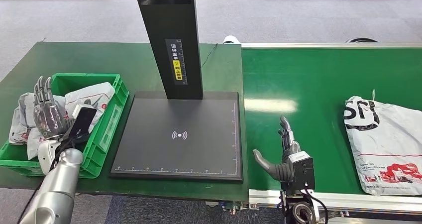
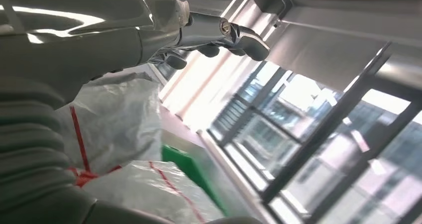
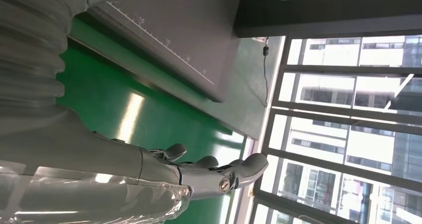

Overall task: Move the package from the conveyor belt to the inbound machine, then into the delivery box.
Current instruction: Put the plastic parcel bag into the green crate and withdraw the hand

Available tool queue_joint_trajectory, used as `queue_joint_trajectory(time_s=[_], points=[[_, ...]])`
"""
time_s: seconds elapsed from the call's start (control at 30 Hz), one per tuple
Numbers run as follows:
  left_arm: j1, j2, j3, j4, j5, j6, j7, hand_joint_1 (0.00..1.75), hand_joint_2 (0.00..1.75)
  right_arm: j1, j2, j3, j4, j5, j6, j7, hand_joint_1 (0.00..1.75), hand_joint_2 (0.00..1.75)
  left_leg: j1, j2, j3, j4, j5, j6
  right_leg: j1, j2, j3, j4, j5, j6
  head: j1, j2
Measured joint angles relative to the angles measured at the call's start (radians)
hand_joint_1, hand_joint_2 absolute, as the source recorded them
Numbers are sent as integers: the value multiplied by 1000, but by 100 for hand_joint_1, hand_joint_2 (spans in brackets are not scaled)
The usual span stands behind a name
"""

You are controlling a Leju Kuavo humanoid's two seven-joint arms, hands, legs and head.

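The white package (image 1: 385,144) on the conveyor belt (image 1: 318,84) is cut off by the right edge of the head view. The left hand (image 1: 47,112) hides part of the bags in the green delivery box (image 1: 107,129). The scanner's black post (image 1: 169,35) is cut off at the far edge.

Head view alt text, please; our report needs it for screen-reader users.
A white package lies on the green conveyor belt, right of the open right robot hand. The bare black inbound machine sits centre; the left robot hand hovers over the package-filled green box.

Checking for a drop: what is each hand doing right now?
Left hand: open, empty, above the green box.
Right hand: open, empty, over the conveyor belt.
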Motion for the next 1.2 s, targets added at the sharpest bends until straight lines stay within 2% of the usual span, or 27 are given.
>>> queue_joint_trajectory(time_s=[0.1,0.17,0.27,0.37,0.57,0.63,0.7,0.83,0.93,1.07,1.2], points=[[48,-47,13,-109,144,0,-138,0,0,2,0,1,0,-6,-8,-4,0,175,0,5,-3,0,0,0,0,4,-3,0,3,0,0,0],[80,-84,34,-203,181,0,-192,0,0,2,0,4,1,-8,-10,-7,0,175,0,9,-4,0,0,0,0,8,-5,0,4,0,0,0],[123,-124,50,-348,236,0,-214,0,0,1,0,12,5,-8,-13,-9,0,175,0,13,-5,1,-1,0,0,12,-8,0,4,0,0,0],[153,-143,52,-447,277,0,-217,0,0,-1,0,18,9,-8,-17,-11,0,175,1,14,-7,0,-2,0,0,13,-10,0,4,0,0,0],[182,-161,51,-541,298,0,-217,0,0,-3,0,24,14,-8,-19,-11,0,175,1,15,-8,0,-2,0,1,13,-11,0,4,0,0,0],[195,-160,33,-562,363,-2,-217,0,87,-6,0,25,17,-12,-20,-13,0,175,1,15,-8,0,-2,0,1,13,-11,0,4,0,0,0],[215,-146,-24,-574,481,-33,-217,0,175,-10,-1,25,18,-19,-21,-16,0,175,1,15,-8,0,-2,0,0,13,-11,0,4,0,0,0],[260,-115,-181,-580,662,-288,-189,0,175,-25,-6,25,19,-27,-13,-19,0,175,0,14,-8,1,-2,0,0,13,-11,0,4,0,0,0],[267,-112,-203,-582,686,-348,-178,0,175,-29,-7,26,19,-28,-9,-19,0,175,0,15,-8,1,-2,0,0,13,-11,0,4,0,0,0],[362,-100,-455,-550,733,-798,-78,0,175,-57,-9,63,26,-9,39,-20,0,175,0,16,-9,1,-3,0,0,14,-12,0,4,0,0,0],[389,-115,-510,-486,689,-846,-72,0,175,-58,-8,85,26,9,55,-20,0,175,1,16,-9,1,-4,0,0,15,-13,0,4,0,0,0]])
